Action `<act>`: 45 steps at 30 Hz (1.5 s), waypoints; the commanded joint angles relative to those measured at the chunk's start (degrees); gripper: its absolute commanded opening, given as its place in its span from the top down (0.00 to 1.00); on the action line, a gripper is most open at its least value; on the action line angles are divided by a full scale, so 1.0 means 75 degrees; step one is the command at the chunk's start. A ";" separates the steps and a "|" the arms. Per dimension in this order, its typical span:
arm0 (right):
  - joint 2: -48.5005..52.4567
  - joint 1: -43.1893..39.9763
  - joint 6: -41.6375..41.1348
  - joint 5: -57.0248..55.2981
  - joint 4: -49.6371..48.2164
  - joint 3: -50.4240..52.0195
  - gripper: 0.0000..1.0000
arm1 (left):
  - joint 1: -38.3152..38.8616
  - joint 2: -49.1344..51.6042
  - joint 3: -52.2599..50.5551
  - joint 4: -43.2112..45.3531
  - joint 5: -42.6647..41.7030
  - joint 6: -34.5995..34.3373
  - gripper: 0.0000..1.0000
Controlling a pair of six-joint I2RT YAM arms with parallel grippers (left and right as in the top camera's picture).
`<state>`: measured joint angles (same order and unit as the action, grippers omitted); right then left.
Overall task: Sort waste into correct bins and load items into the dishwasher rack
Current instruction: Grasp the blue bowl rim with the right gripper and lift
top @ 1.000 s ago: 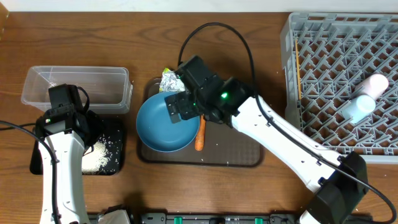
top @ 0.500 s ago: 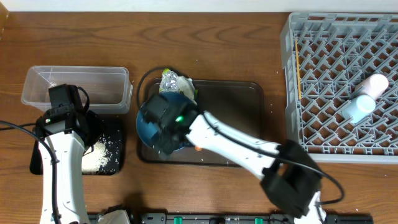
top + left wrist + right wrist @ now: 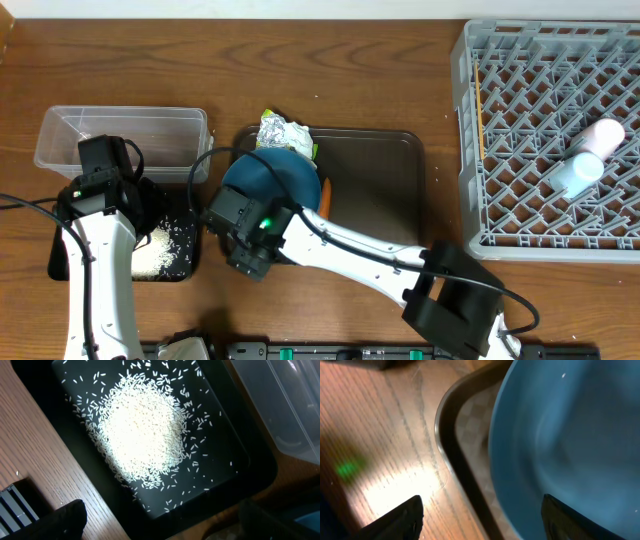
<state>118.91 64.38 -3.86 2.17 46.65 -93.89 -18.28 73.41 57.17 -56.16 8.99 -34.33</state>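
Dark blue bowl (image 3: 270, 180) next: hovering at its rim, right pincer (image 3: 495, 517) wide apart; leaving carrot (image 3: 324, 196), wrapper (image 3: 282, 133) beyond; counting rice (image 3: 142, 435) on the black tray, cups (image 3: 578, 172) racked.

Brown wood surface under even light.
Surface (image 3: 400, 80) is mid-brown wood and fills almost the whole overhead view, with the grain running left to right. A thin white strip (image 3: 300, 8) lies along the far edge; wall or border, cannot tell. In the right wrist view there is a bright glare patch (image 3: 405, 492) on the wood, with a small green glow spot (image 3: 347, 467) near it, up and to the left. In the left wrist view the same wood looks paler, with fine straight grain.
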 commanded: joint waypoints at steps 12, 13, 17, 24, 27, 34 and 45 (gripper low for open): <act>0.0635 -0.0090 0.0064 -0.0178 -0.0233 -0.0003 0.58 | -0.0038 -0.0023 0.0122 -0.0023 0.0067 -0.0038 0.00; 0.0635 -0.0093 0.0064 -0.0187 -0.0242 -0.0003 0.61 | -0.0038 -0.0023 0.0122 -0.0023 0.0067 -0.0038 0.00; 0.0632 -0.0117 -0.0050 -0.0233 -0.0262 -0.0026 0.82 | -0.0038 -0.0023 0.0122 -0.0023 0.0067 -0.0038 0.00; 0.0629 -0.0131 -0.0178 -0.0230 -0.0254 -0.0058 0.99 | -0.0038 -0.0023 0.0122 -0.0023 0.0067 -0.0038 0.00; 0.0597 -0.0140 -0.0271 -0.0224 -0.0169 -0.0207 0.99 | -0.0038 -0.0023 0.0122 -0.0023 0.0067 -0.0038 0.01; 0.0251 -0.0251 -0.0396 -0.0026 0.0230 -0.0976 0.99 | -0.0038 -0.0023 0.0122 -0.0023 0.0067 -0.0038 0.00; -0.1419 -0.0991 -0.1338 0.0230 0.0507 -0.1682 0.99 | -0.0038 -0.0023 0.0122 -0.0023 0.0067 -0.0038 0.00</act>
<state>114.43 59.57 -9.74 3.27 50.37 -104.27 -18.28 73.41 57.17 -56.16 8.99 -34.33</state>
